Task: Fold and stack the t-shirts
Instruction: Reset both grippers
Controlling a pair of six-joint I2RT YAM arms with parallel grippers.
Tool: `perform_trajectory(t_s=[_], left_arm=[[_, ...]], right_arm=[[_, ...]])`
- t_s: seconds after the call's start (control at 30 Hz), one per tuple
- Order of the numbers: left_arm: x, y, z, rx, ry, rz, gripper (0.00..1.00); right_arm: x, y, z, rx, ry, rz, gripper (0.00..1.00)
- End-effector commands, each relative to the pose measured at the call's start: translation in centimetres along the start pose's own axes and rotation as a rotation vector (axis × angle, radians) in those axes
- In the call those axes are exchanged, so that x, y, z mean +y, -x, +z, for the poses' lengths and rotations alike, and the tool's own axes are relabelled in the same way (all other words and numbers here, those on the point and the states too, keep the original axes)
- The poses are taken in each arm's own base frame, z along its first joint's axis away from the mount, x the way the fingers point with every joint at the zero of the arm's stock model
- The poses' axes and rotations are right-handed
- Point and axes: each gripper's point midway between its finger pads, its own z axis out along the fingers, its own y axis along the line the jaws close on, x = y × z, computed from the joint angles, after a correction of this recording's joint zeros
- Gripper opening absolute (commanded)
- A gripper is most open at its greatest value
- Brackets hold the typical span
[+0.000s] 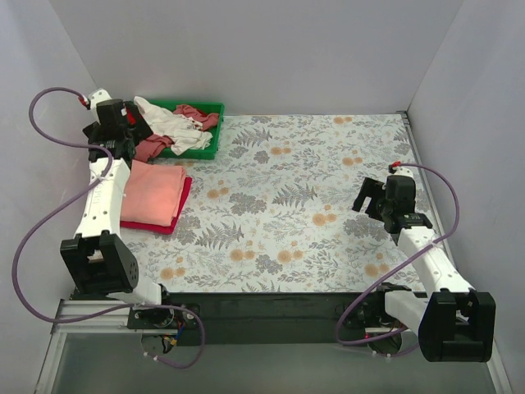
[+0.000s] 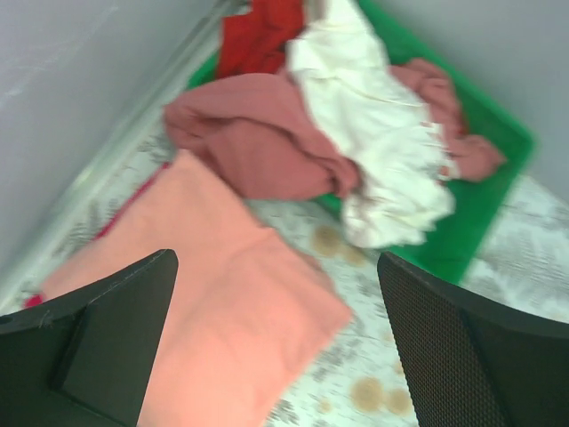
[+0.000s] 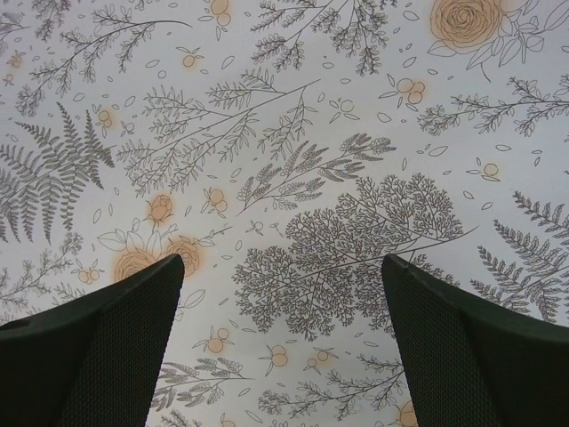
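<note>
Salmon tee (image 1: pixel 154 192): largest garment, folded into a flat rectangle at the left side of the table (image 1: pixel 328 164), just in front of the tray; also seen under the left fingers in the left wrist view (image 2: pixel 222 294).
Magenta tee (image 1: pixel 182 203): folded, lying under the salmon tee, only its left, right and near edges showing.
Tray (image 1: pixel 215 123): green, at the far left corner of the table, holding the loose tees.
White tee (image 2: pixel 364 133): crumpled, lying across the middle of the tray and spilling over its near rim onto the table.
Rose tee (image 2: pixel 258 133): bunched, hanging over the tray's near-left rim, touching the white tee and reaching the salmon tee's far edge.
Red tee (image 2: pixel 262 31): crumpled in the tray's far left end, behind the rose tee.
Left gripper (image 2: pixel 276 267): above the salmon tee's far edge beside the tray; fingers spread wide, nothing between them.
Right gripper (image 3: pixel 280 267): well apart from the tees, above bare floral table on the right; fingers spread wide, nothing held.
</note>
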Motion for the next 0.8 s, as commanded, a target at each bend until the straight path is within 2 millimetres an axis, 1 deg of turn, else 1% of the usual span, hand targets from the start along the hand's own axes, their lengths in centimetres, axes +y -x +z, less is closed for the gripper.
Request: perform_trajectory(t_s=[0.0,0.03,0.07,0.1,0.13,0.17,0.2,0.23,0.27,0.3,0.33,0.37,0.4,0.43,0.47,0.5,0.53,0.57,0.6,0.77], left_arm=[[-5.5,-1.3,-4.2,0.075,-0.187,-0.127,0.95],[-8.4,-3.2,-5.6,0.101,-0.239,-0.081,0.95],[-9.4,-4.2,-6.2,0.103,-0.239,-0.062,0.95],[-10.3,-6.5,-6.6,0.139,-0.257,-0.038,0.95],[-12.3,-8.1,-7.9,0.162,-0.312,-0.019,0.95],[-13.6,-9.0,-8.6,0.175,-0.361,-0.028,0.95],[-14.4,-9.9,-9.4,0.192,-0.399,-0.049,0.95],[-15.1,-12.5,-10.1,0.234,-0.429,-0.029,0.95],[-15.9,-13.1,-10.5,0.224,-0.461,-0.046,0.95],[-16.3,-13.3,-11.2,0.215,-0.489,-0.07,0.95],[-16.3,-15.9,-11.6,0.25,-0.508,-0.047,0.95],[-16.9,-15.8,-12.0,0.23,-0.542,-0.062,0.95],[-17.0,-16.1,-12.5,0.231,-0.559,-0.066,0.95],[-16.7,-17.3,-12.6,0.246,-0.559,-0.059,0.95],[-16.7,-17.2,-12.7,0.232,-0.564,-0.066,0.96],[-16.3,-17.4,-12.6,0.223,-0.548,-0.07,0.96],[-16.1,-17.0,-13.0,0.206,-0.553,-0.079,0.96],[-15.7,-17.3,-12.7,0.197,-0.544,-0.079,0.96],[-15.5,-17.1,-12.8,0.186,-0.542,-0.084,0.95],[-15.1,-17.2,-12.9,0.159,-0.556,-0.086,0.96]], right_arm=[[0.8,1.5,-0.6,-0.06,0.045,-0.013,0.98],[1.0,1.6,-0.8,-0.065,0.056,-0.018,0.98],[1.3,1.7,-0.9,-0.064,0.074,-0.021,0.98],[1.4,1.8,-1.1,-0.071,0.083,-0.025,0.98],[1.5,2.0,-1.3,-0.081,0.087,-0.027,0.98],[1.5,2.0,-1.3,-0.081,0.09,-0.028,0.98],[1.7,2.2,-1.6,-0.091,0.1,-0.032,0.98],[1.9,2.3,-1.7,-0.095,0.11,-0.04,0.98],[2.8,2.2,-2.0,-0.088,0.163,-0.051,0.98],[3.3,2.6,-2.3,-0.101,0.192,-0.063,0.98],[3.7,2.7,-2.4,-0.111,0.217,-0.073,0.99],[4.3,2.8,-2.7,-0.12,0.255,-0.082,0.98],[4.6,3.1,-2.9,-0.143,0.269,-0.087,0.98],[4.8,3.6,-3.1,-0.17,0.281,-0.088,0.98],[4.7,3.4,-3.1,-0.175,0.281,-0.088,0.98],[4.7,3.8,-3.5,-0.202,0.282,-0.09,0.98],[4.7,4.2,-3.7,-0.222,0.282,-0.088,0.98],[4.6,4.0,-3.7,-0.23,0.281,-0.089,0.98],[4.6,4.3,-4.1,-0.251,0.285,-0.094,0.98],[3.6,4.1,-4.2,-0.277,0.239,-0.068,0.98]])
